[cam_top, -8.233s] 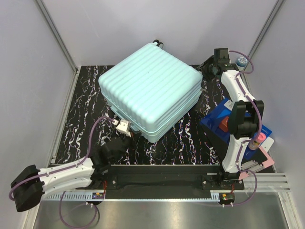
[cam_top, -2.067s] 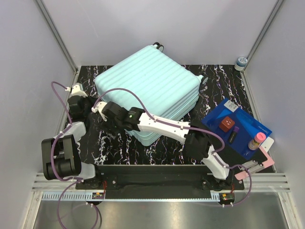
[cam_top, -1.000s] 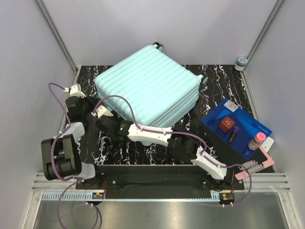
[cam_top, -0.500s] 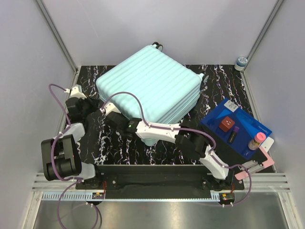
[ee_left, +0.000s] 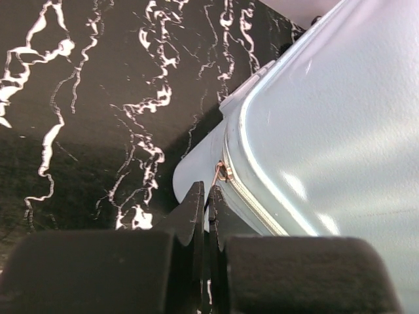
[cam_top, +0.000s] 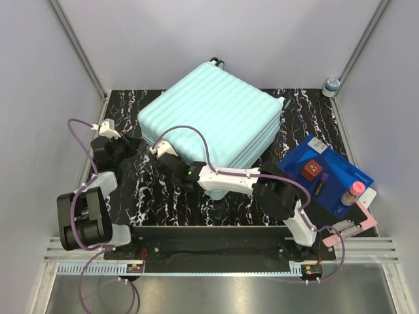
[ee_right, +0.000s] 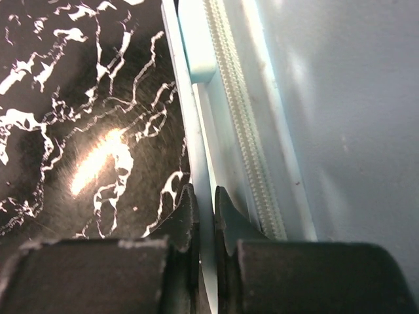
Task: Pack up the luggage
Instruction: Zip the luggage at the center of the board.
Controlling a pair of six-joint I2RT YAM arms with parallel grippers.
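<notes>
We see the large mint-green ribbed hard-shell suitcase [cam_top: 216, 118] lying closed and flat towards the back of the black white-veined marble tabletop [cam_top: 170, 203], its wheeled far corner at the grey rear wall [cam_top: 216, 33]. Bare marble runs along its left side and in front of it. On the right a flat blue box [cam_top: 344, 171] sits near it but apart. The left arm stands folded beside the grey left wall [cam_top: 33, 98], with the left gripper [ee_left: 207, 196] aimed at the suitcase's left corner. The right arm stretches low across the front, elbow bent near the box, and the right gripper [ee_right: 204, 199] is at the suitcase's near-left edge. From above we cannot read either pincer. The left wrist view shows its fingers pressed together, tips just below a small copper zip ring [ee_left: 222, 172]; whether they nip anything we cannot tell. The right wrist view shows its fingers pinching a thin pale lip of the suitcase, beside the zip teeth [ee_right: 245, 150]
</notes>
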